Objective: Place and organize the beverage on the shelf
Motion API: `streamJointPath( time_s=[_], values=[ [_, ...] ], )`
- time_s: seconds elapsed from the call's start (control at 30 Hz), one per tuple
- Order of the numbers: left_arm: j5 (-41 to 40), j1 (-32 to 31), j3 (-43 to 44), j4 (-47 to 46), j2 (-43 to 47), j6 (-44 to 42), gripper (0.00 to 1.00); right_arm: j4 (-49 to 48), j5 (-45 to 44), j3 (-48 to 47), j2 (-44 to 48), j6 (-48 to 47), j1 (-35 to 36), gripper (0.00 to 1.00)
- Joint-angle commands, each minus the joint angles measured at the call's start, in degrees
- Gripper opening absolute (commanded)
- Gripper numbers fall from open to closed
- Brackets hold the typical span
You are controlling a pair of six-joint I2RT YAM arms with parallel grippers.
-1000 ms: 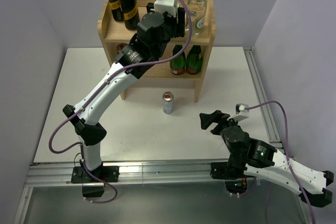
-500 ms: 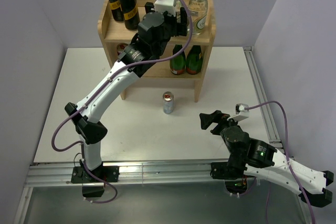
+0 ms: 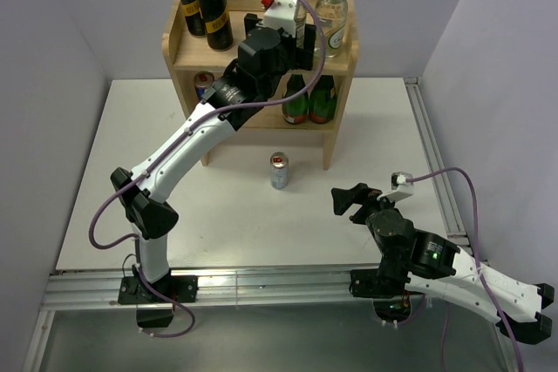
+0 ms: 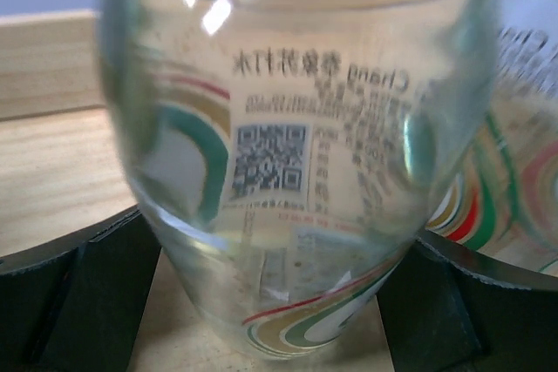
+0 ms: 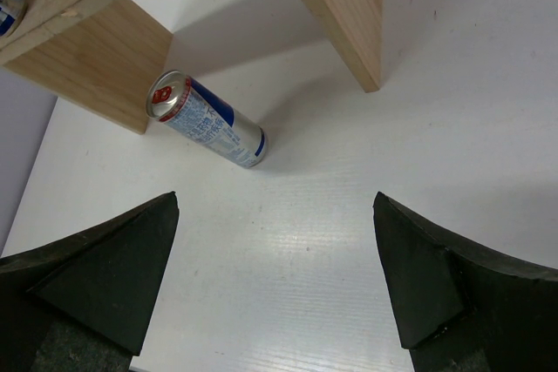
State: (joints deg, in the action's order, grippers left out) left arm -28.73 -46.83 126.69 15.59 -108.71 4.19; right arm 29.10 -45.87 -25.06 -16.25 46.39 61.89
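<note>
**Between the left claw's fingers: a glass bottle on the top board**

Between the fingers of the left claw [image 4: 279, 311] a clear green-capped bottle [image 4: 288, 154] is seen upright, its base apparently on the top board of the shelf [image 4: 52, 180]. The claw is wide open around the bottle, low on the body, with both fingers not yet closed on the glass. Just to the right of that claw the second clear bottle [image 3: 332, 13] is stood, the two close together. Well to its left, on the same board, the black cans [image 3: 212, 10] are placed. Below it, on the lower board, the dark green bottles [image 3: 309, 100] and a shelved silver-blue-red can [image 3: 203, 83] are kept.

The right claw [image 5: 275, 206] is held wide open and empty above the worktop [image 3: 131, 154]. Ahead of it, apart from its fingers, a loose silver-blue-red can [image 5: 207, 121] is left in front of the shelf.

The bottle between the fingers is judged rigid, smooth and breakable, and heavier than a can, so slip is to be expected under a light squeeze. A hold across the broad lower body is judged sound, and a knock against the neighbouring glass is to be avoided on release
</note>
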Motion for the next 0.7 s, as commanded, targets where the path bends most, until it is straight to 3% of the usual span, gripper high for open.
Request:
streamJointPath(
  time_s=[0.0,0.47,0.67],
  values=[
    [1.0,-0.5,-2.2,-0.4,3.2,1.6,0.99,-2.2,-1.3,0.0,-0.2,-0.3,0.3,1.00],
    [-0.6,-1.6,-17.8,0.1,14.2,5.4,0.99,-2.3,-1.5,-0.1,-0.7,-0.4,0.3,1.00],
    [-1.1,-5.0,-27.6,-1.4,20.5,6.0,0.99,-2.5,-1.4,0.0,-0.6,-0.5,0.3,1.00]
  ],
)
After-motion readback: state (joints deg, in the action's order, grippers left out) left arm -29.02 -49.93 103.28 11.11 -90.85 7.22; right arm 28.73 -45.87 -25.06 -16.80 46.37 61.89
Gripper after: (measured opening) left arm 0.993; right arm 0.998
